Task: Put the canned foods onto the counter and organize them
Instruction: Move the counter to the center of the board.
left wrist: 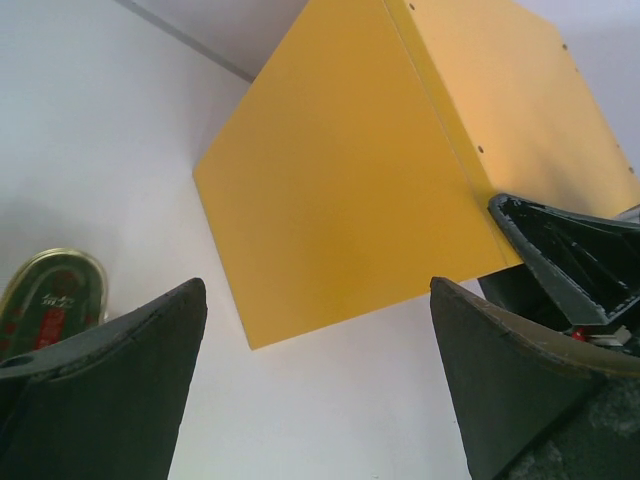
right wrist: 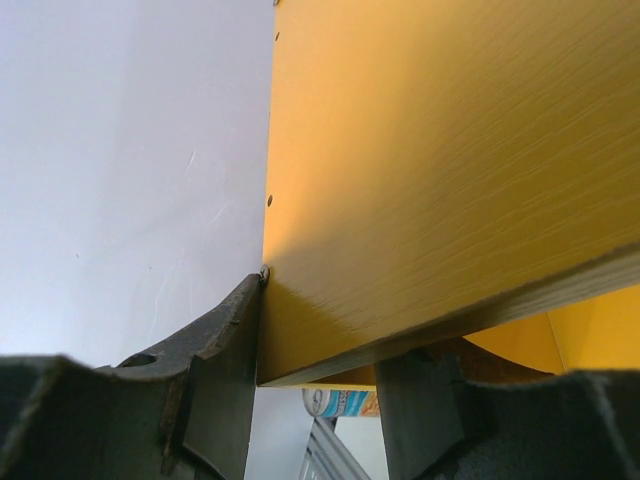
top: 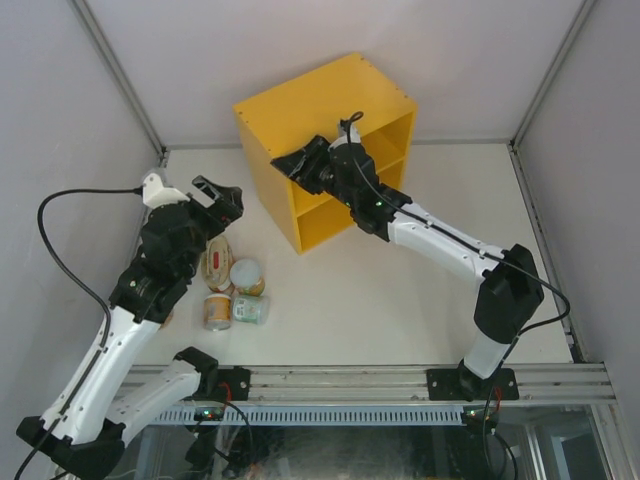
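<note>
Black left gripper (left wrist: 318,300) hangs with its jaws spread wide and nothing between them, just off the counter's (left wrist: 340,180) left side panel and clear of it. Below it, on the white table (top: 400,290), an oval tin (left wrist: 55,295) with red on its label lies flat, near the counter's front left corner. A pale-lidded can (top: 247,274) sits beside the tin, and two more small cans (top: 218,310) lie farther from the counter. The right gripper (right wrist: 320,340) is at the counter's front left corner, jaws partly apart with the top panel's edge seen between them. A blue-labelled can (right wrist: 345,403) shows under that panel; it is not gripped
</note>
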`<act>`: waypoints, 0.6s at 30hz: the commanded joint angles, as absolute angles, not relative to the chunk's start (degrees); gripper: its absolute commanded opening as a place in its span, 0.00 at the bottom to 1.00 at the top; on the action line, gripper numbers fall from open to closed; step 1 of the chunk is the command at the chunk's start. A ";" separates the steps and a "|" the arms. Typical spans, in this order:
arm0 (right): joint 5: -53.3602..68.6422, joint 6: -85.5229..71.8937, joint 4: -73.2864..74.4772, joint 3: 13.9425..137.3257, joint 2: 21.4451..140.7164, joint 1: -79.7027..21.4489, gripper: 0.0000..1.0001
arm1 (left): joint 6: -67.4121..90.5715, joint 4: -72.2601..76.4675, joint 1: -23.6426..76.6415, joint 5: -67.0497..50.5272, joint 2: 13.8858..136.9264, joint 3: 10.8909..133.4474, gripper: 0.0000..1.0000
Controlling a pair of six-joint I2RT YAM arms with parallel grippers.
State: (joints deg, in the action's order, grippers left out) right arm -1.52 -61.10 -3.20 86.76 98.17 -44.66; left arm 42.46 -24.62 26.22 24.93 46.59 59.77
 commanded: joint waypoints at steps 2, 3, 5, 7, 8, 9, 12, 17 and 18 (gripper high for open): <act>9.36 -58.44 3.32 88.15 99.70 -51.44 0.31 | 42.67 -29.29 26.00 27.76 43.41 58.15 0.96; 9.16 -58.44 3.55 88.15 99.67 -51.74 0.32 | 42.83 -29.63 26.01 27.85 42.93 58.04 0.96; 8.23 -58.03 4.68 88.15 99.56 -52.07 0.37 | 42.91 -30.55 25.99 27.95 42.29 57.84 0.96; 7.66 -57.56 5.56 88.08 99.18 -52.12 0.43 | 42.90 -31.45 26.01 27.96 41.92 58.03 0.96; 7.58 -57.20 5.91 87.92 98.76 -52.00 0.47 | 42.81 -31.78 25.99 27.96 41.85 58.18 0.96; 7.59 -56.83 6.11 87.71 98.34 -51.83 0.51 | 42.80 -32.12 26.02 27.95 41.67 58.26 0.96; 7.65 -55.54 6.43 86.89 96.43 -51.06 0.61 | 43.16 -33.31 25.96 28.46 41.57 58.62 0.96; 8.35 -53.29 5.76 84.24 93.49 -49.70 0.87 | 45.02 -35.15 25.99 28.87 42.45 58.82 0.97; 8.76 -53.19 5.53 83.57 93.08 -49.40 0.88 | 45.54 -35.28 25.95 28.91 42.59 58.74 0.97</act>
